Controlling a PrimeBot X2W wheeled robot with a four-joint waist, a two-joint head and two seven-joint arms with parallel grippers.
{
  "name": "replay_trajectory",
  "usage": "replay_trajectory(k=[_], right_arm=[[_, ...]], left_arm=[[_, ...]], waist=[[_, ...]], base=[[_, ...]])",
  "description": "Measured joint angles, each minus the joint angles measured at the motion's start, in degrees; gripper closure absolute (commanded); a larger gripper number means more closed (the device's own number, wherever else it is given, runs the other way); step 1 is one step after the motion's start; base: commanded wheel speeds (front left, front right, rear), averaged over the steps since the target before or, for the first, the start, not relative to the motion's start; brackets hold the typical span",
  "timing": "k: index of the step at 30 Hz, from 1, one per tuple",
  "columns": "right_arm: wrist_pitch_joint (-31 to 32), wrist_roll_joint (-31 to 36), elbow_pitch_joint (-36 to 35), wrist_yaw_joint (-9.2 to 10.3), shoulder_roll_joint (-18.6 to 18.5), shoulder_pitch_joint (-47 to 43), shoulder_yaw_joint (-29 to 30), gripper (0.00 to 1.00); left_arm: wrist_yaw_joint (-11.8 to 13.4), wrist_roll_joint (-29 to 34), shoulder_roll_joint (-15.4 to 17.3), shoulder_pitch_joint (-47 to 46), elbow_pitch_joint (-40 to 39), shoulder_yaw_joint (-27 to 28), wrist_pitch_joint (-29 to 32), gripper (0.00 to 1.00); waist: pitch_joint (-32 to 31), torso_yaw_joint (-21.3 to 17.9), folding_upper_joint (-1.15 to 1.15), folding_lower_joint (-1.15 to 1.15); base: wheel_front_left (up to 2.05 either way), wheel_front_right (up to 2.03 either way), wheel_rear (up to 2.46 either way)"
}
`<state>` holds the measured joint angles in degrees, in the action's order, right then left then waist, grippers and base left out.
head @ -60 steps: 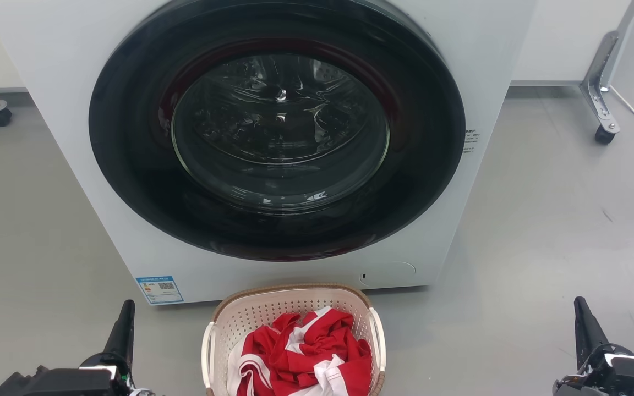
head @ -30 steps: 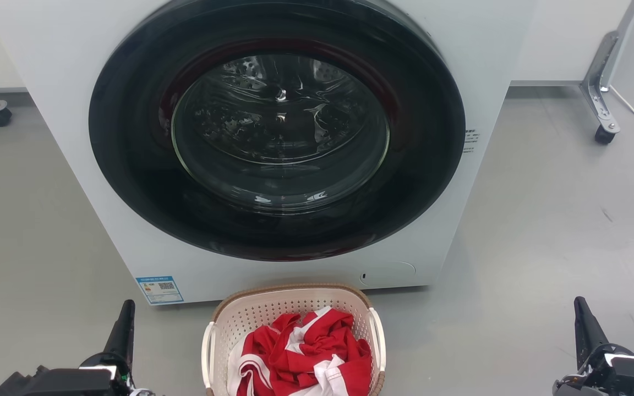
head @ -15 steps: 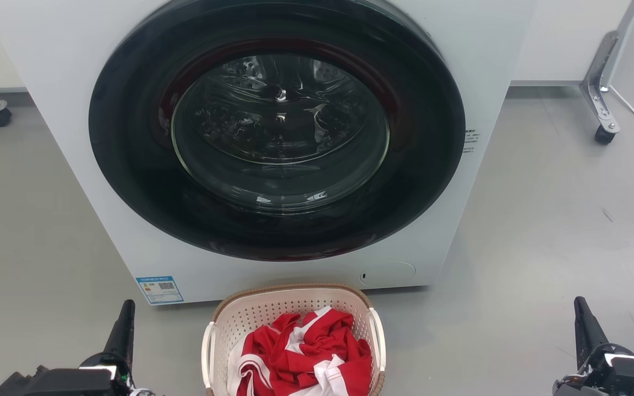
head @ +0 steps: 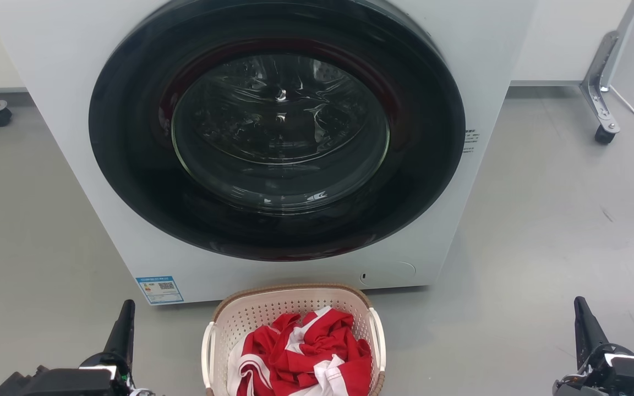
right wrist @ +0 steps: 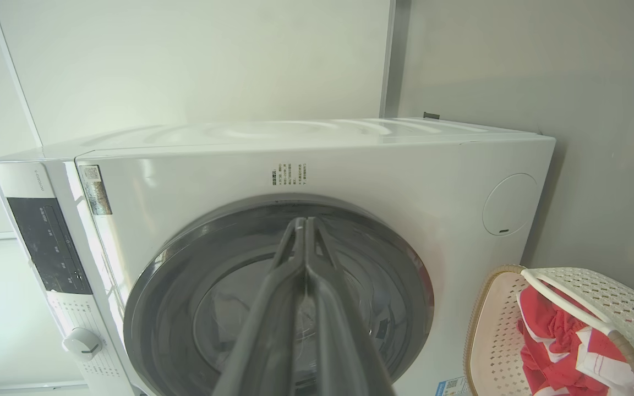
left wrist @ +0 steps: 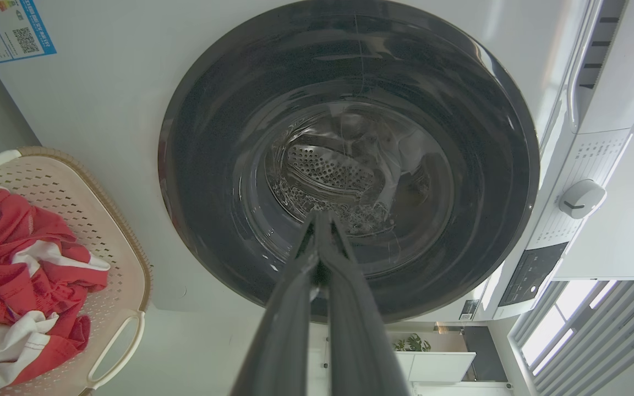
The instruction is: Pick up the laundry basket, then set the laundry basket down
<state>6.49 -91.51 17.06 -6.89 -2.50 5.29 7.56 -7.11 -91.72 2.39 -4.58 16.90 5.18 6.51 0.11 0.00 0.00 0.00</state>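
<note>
The laundry basket (head: pixel 289 308) is holding crumpled red-and-white clothes (head: pixel 303 352). The left claw (left wrist: pixel 320 220) and right claw (right wrist: pixel 301 223) are hanging pinched together, gripping nothing.

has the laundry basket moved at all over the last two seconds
No. In the head view the laundry basket sits in the same spot, its brown rim just below the washer base, with the same gap to the blue label.

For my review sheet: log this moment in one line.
phase: before pickup | laundry basket: on floor, front of washer, red-white clothes inside | left gripper: shut, clear of basket | right gripper: shut, clear
</note>
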Motion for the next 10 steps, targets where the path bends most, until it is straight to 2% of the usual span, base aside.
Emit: replay_trajectory(k=[10], right_arm=[[0.0,0.0,-0.01,0.0,0.0,0.0,0.0,1.0]], left_arm=[[0.0,0.01,0.0,0.0,-0.01,0.0,0.0,1.0]], waist=[[0.0,0.0,0.0,0.0]], base=[[0.0,0.0,0.0]])
